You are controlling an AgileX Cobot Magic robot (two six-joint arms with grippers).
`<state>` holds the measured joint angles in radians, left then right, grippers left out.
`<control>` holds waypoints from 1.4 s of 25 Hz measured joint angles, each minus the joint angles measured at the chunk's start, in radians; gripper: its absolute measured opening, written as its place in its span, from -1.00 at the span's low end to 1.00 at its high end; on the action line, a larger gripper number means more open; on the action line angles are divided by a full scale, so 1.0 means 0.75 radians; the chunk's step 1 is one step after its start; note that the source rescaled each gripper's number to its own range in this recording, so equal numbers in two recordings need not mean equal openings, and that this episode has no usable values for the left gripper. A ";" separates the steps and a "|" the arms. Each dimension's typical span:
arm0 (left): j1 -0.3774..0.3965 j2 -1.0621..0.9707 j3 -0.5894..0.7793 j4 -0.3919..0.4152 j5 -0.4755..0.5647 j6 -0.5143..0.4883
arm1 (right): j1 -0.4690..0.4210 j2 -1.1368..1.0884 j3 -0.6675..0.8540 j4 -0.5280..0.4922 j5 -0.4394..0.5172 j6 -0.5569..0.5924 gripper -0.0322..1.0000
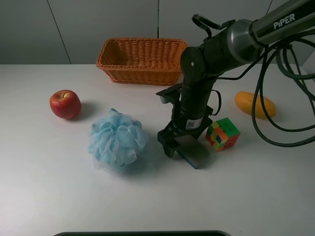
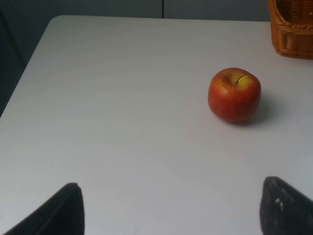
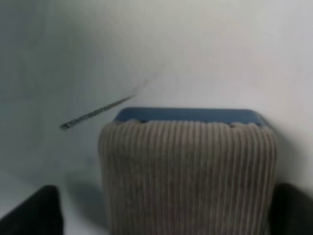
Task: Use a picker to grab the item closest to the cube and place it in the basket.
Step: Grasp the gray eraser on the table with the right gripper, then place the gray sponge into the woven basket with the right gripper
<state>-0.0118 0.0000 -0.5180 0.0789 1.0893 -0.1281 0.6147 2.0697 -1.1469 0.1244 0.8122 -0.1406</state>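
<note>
The dark grey oblong block (image 1: 196, 151) with a blue bottom layer lies on the white table just left of the multicoloured cube (image 1: 222, 133). My right gripper (image 1: 182, 145), on the "PiPER" arm, is down over the block. In the right wrist view the block (image 3: 188, 176) sits between the fingers of the right gripper (image 3: 161, 215). One finger is at its side and a gap shows on the other side, so the jaws are open. The wicker basket (image 1: 142, 69) stands at the back. My left gripper (image 2: 171, 210) is open and empty over bare table.
A red apple (image 1: 65, 104) lies at the left and shows in the left wrist view (image 2: 234, 94). A light-blue bath pouf (image 1: 118, 140) lies left of the right gripper. A mango (image 1: 255, 104) and black cables (image 1: 275, 98) are at the right. A basket corner (image 2: 291, 29) shows.
</note>
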 joint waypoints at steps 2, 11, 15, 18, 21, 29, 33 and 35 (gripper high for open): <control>0.000 0.000 0.000 0.000 0.000 0.000 | 0.000 0.004 0.000 0.000 0.000 0.000 -0.94; 0.000 0.000 0.002 0.000 0.000 0.000 | 0.001 0.006 -0.002 0.000 -0.001 0.000 -0.79; 0.000 0.000 0.002 0.000 0.000 0.000 | 0.001 0.006 -0.002 0.000 -0.001 0.000 -0.79; 0.000 0.000 0.002 0.000 0.000 0.000 | 0.001 -0.021 -0.002 0.000 0.009 0.000 -0.79; 0.000 0.000 0.002 0.000 0.000 0.000 | 0.001 -0.122 -0.002 -0.013 0.023 0.003 -0.79; 0.000 0.000 0.002 0.000 0.000 0.000 | 0.001 -0.461 -0.293 -0.200 -0.008 0.028 -0.79; 0.000 0.000 0.002 0.000 0.000 0.000 | 0.001 -0.451 -0.509 -0.260 -0.187 0.028 -0.79; 0.000 0.000 0.002 0.000 0.000 0.000 | 0.001 -0.410 -0.585 -0.273 -0.334 0.028 -0.79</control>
<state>-0.0118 0.0000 -0.5165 0.0789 1.0893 -0.1281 0.6153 1.7624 -1.5856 -0.0801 0.5614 -0.1196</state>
